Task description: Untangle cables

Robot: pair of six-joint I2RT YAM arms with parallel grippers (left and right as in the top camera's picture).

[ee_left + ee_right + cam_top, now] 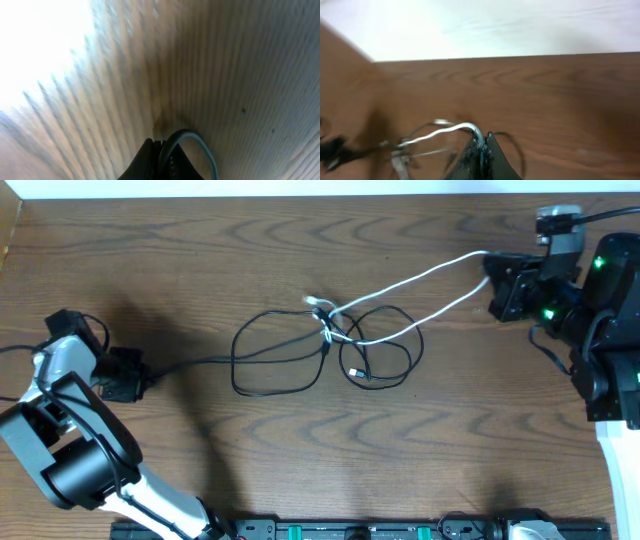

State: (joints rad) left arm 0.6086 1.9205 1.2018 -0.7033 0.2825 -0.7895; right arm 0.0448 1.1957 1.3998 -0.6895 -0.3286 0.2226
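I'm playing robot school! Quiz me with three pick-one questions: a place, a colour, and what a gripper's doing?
1. Where is the tangle? A middle of the table; B left edge; C on an arm.
2. The right gripper holds which colour? A black; B white; C red.
3. The left gripper is: A wide open; B shut on the black cable; C holding nothing.
Answers: 1 A, the loops lie mid-table. 2 B, the white cable runs into it. 3 B, it pinches that cable.

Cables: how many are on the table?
2: white cable runs from right claw to the knot; black cable loops from left claw. Knot may hide another.
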